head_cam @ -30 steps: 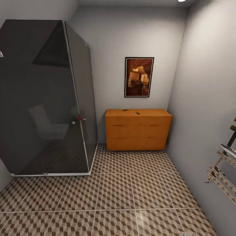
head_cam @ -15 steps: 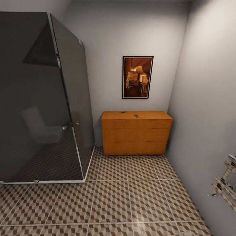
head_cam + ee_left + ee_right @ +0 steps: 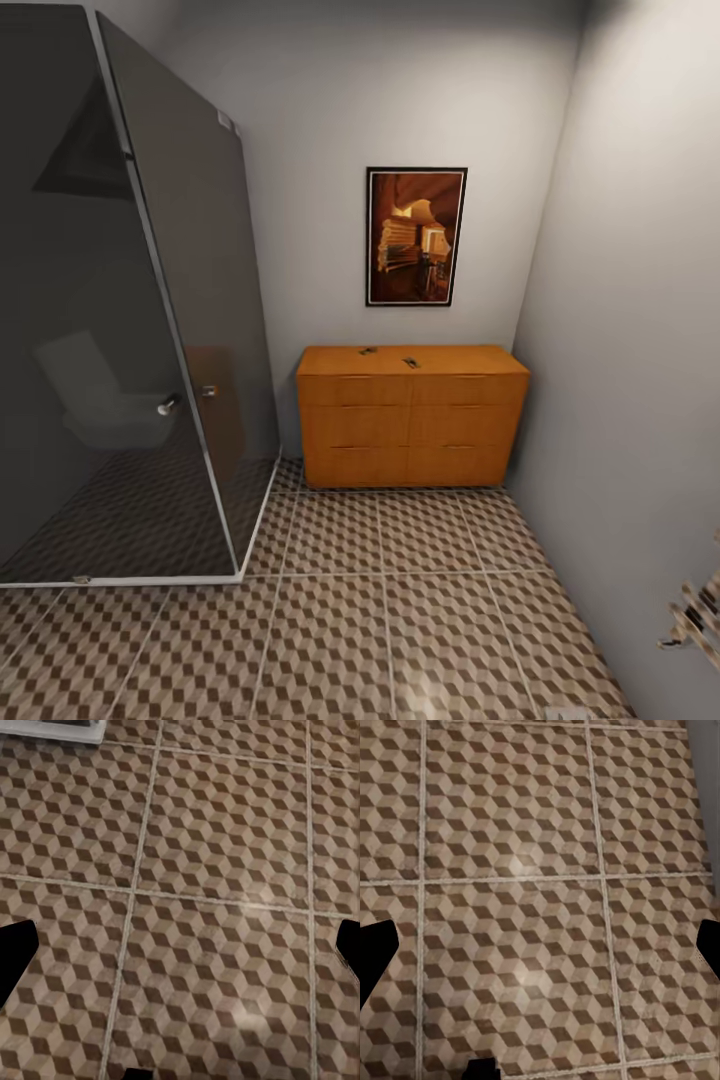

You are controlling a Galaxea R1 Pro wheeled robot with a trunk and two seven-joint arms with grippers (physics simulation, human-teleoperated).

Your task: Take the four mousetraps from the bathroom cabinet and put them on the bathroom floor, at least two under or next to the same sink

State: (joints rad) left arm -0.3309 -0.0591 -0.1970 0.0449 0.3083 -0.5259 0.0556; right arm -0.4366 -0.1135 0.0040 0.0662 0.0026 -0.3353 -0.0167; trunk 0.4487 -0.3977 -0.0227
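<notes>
Against the far wall stands the cabinet [image 3: 412, 415], two small dark mousetraps [image 3: 389, 356] near its top's back edge — the approach step; next, drive closer. Both grippers' jaws spread, empty, over the bathroom floor [image 3: 210, 870].

A small home bathroom: a dark glass shower cubicle [image 3: 120, 300] fills one corner, cube-patterned floor tiles [image 3: 400, 620] run wall to wall, and a low wooden cabinet [image 3: 412, 417] stands under a framed picture [image 3: 416, 236] on grey walls.
</notes>
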